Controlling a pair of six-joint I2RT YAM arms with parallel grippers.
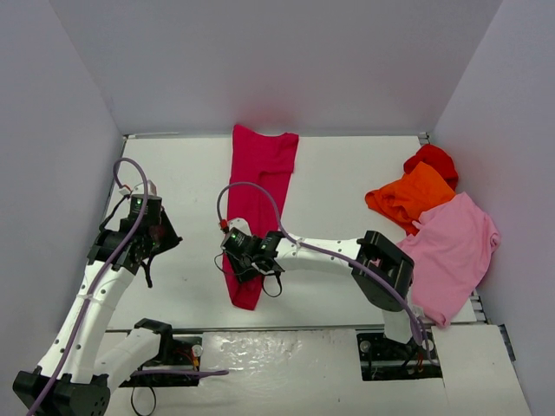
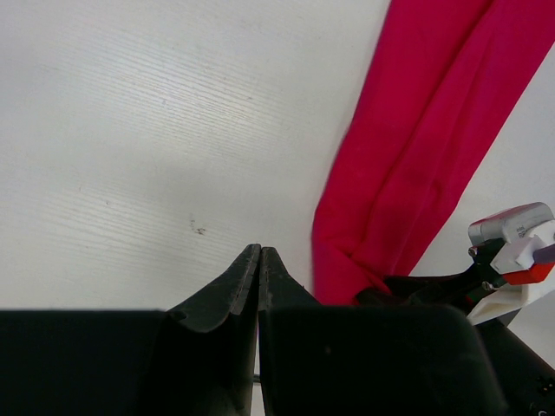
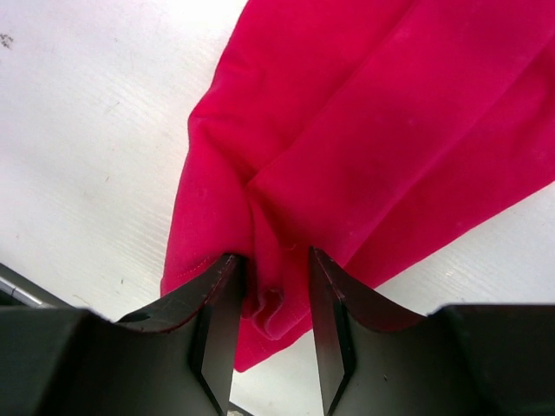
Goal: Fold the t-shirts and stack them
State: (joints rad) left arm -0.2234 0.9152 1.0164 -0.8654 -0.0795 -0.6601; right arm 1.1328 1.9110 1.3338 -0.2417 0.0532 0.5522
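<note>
A raspberry-red t-shirt (image 1: 260,173) lies folded into a long narrow strip down the middle of the table. My right gripper (image 1: 240,263) sits over its near end. In the right wrist view its jaws (image 3: 273,256) stand apart around a small bunched fold of that shirt (image 3: 364,130); the cloth touches the left finger, with a gap at the right one. My left gripper (image 1: 160,234) hovers over bare table left of the strip, shut on nothing (image 2: 260,250), and the shirt (image 2: 416,156) shows to its right.
At the right side lie an orange t-shirt (image 1: 408,195), a bright red one (image 1: 434,159) behind it and a pale pink one (image 1: 451,247) spread toward the near right edge. White walls enclose the table (image 1: 173,173) on three sides.
</note>
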